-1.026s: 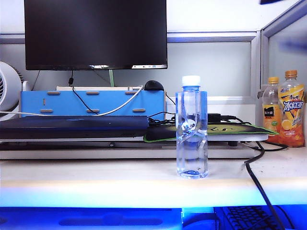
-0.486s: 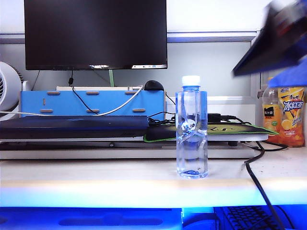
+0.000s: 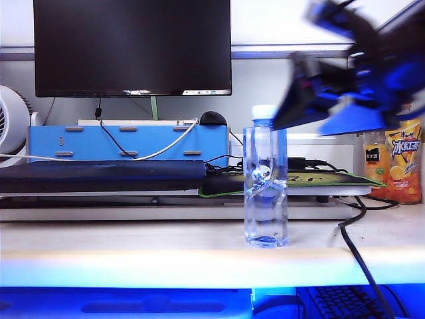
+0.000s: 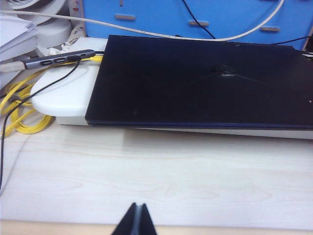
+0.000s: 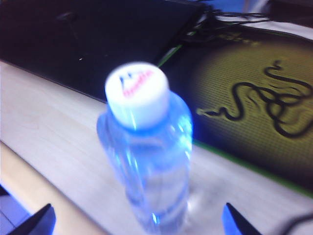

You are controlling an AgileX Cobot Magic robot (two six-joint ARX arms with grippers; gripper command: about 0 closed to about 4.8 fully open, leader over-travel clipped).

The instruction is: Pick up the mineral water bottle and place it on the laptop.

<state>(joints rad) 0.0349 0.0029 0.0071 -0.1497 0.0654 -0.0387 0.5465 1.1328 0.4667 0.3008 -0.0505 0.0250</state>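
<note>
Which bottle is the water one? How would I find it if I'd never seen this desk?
Find the big black monitor, then look below and to its right, on the pale desk in front. The mineral water bottle stands there alone and upright, right of the flat dark laptop, with the open right gripper beside its cap. It is clear with a white cap; the two orange-drink bottles have orange caps.

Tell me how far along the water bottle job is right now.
Nothing is done yet: the mineral water bottle stands upright on the desk, beside the laptop. In hand: the right gripper, open, is just right of the bottle, near its cap, not touching. The left gripper sits shut in front of the laptop. Left: grasp, lift, place on the laptop.
</note>
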